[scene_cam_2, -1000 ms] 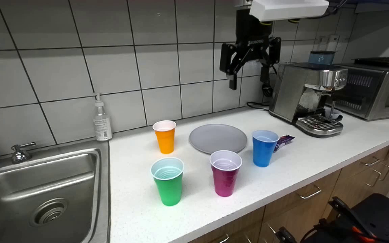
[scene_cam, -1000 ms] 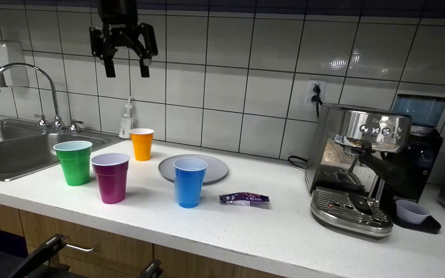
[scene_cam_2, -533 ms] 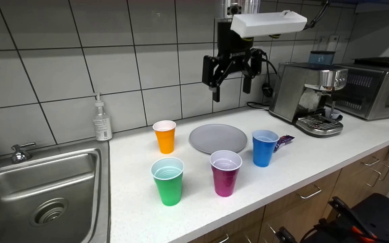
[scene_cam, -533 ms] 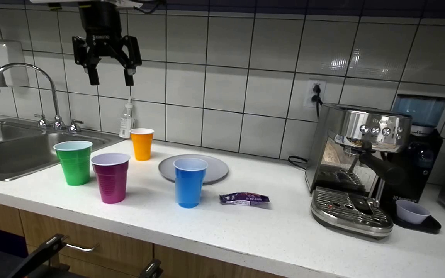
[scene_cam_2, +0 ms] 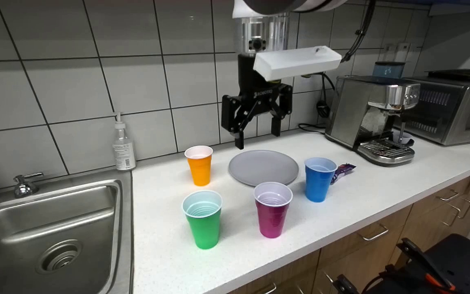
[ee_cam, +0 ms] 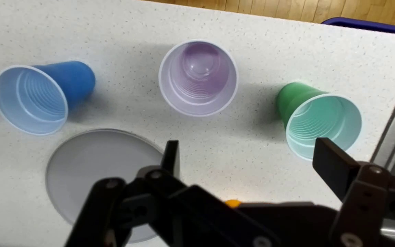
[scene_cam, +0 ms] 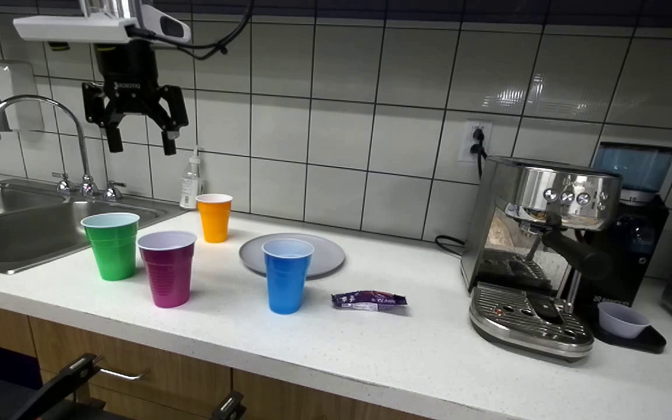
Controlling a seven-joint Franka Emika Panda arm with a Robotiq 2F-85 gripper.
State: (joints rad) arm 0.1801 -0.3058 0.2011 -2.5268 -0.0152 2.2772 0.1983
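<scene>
Over the counter (scene_cam_2: 165, 261): gripper (scene_cam_2: 257, 139), jaws parted. Below: four upright cups (scene_cam_2: 271, 220), one plate (scene_cam_2: 263, 166), one packet (scene_cam: 369, 300); farther off, one coffee machine (scene_cam: 546, 192).

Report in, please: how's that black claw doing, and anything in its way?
Gripper: open, empty, above the counter. Orange cup, green cup, purple cup, blue cup: all upright, untouched. Possibly in the way: gray plate near them.

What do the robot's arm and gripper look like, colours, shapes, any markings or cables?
The gripper is black, with two angular, jointed fingers and pale ROBOTIQ lettering. Above it is a shiny silver cylinder, with a white bar-shaped housing near it and black cables. Higher up, the arm shows white and grey.
</scene>
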